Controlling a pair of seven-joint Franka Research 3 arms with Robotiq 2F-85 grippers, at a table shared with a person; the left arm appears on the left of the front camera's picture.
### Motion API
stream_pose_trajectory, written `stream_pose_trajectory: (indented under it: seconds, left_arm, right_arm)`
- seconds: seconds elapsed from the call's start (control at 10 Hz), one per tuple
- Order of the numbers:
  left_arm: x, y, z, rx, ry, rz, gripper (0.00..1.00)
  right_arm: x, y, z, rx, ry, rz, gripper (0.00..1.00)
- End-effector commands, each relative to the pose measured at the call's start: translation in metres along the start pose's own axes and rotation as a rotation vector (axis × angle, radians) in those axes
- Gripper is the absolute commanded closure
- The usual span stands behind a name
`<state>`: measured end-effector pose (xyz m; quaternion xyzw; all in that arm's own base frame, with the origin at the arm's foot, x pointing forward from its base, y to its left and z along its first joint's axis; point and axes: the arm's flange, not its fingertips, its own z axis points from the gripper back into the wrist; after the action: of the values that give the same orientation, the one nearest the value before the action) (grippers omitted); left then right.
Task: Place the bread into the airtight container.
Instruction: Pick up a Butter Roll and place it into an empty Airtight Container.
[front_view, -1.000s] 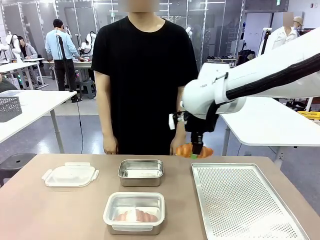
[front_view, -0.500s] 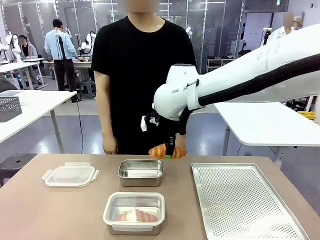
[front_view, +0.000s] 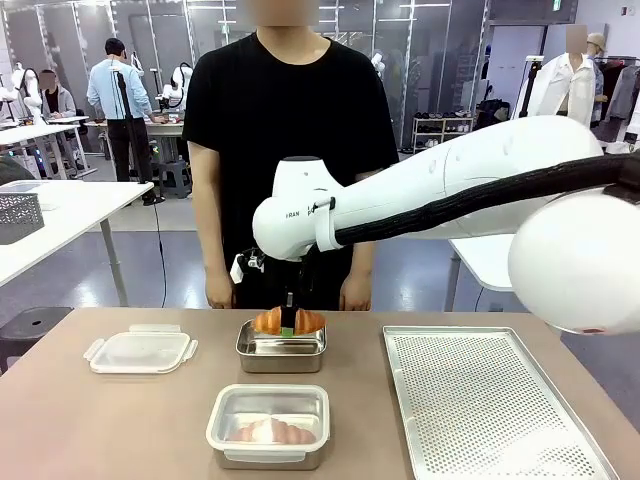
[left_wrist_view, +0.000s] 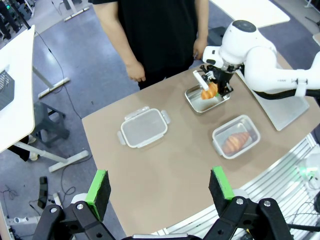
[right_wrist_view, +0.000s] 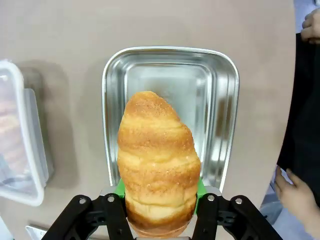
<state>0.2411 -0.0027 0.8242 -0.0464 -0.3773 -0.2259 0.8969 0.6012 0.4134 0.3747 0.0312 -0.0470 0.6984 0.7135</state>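
My right gripper (front_view: 288, 326) is shut on a golden croissant (front_view: 288, 320) and holds it just above the open steel container (front_view: 281, 348) at the table's far middle. In the right wrist view the croissant (right_wrist_view: 157, 157) hangs over the empty container (right_wrist_view: 170, 65), clamped between green pads. The left wrist view shows that same croissant (left_wrist_view: 209, 90) over the container (left_wrist_view: 206, 101). My left gripper (left_wrist_view: 157, 187) is open high above the table's near side, nothing between its green pads (left_wrist_view: 98, 186).
A second steel container (front_view: 268, 424), lidded, holds another croissant at the near middle. A clear plastic lid (front_view: 140, 349) lies at the left. A perforated metal tray (front_view: 485, 400) fills the right side. A person in black stands at the far edge, hands (front_view: 354, 293) hanging near the table.
My right arm has carried the croissant leftward from over the tray's far corner to above the open steel container, and slightly lower.
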Motion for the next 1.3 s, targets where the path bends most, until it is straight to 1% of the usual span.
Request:
stream_pose_trajectory:
  seconds: [0.0, 0.2, 0.5, 0.6, 0.7, 0.8, 0.9, 1.2]
  left_arm:
    - [0.002, 0.000, 0.003, -0.003, 0.009, -0.001, 0.00]
    - [0.002, 0.000, 0.003, -0.003, 0.009, -0.001, 0.00]
    - [0.002, 0.000, 0.003, -0.003, 0.009, -0.001, 0.00]
    - [0.002, 0.000, 0.003, -0.003, 0.009, -0.001, 0.00]
    - [0.002, 0.000, 0.003, -0.003, 0.009, -0.001, 0.00]
    - [0.002, 0.000, 0.003, -0.003, 0.009, -0.001, 0.00]
    - [0.002, 0.000, 0.003, -0.003, 0.009, -0.001, 0.00]
    - [0.002, 0.000, 0.003, -0.003, 0.009, -0.001, 0.00]
  right_arm:
    - [0.007, -0.011, 0.003, 0.020, 0.026, -0.014, 0.49]
    - [0.014, -0.015, -0.010, 0.059, 0.012, -0.019, 0.49]
    - [0.015, -0.019, -0.023, 0.065, 0.018, -0.035, 0.47]
    - [0.015, -0.021, -0.027, 0.071, 0.020, -0.039, 0.42]
    - [0.015, -0.020, -0.029, 0.074, 0.019, -0.037, 0.20]
    - [0.015, -0.019, -0.029, 0.071, 0.019, -0.036, 0.13]
    - [0.015, -0.019, -0.028, 0.070, 0.017, -0.036, 0.00]
    - [0.012, -0.018, -0.026, 0.068, 0.010, -0.042, 0.00]
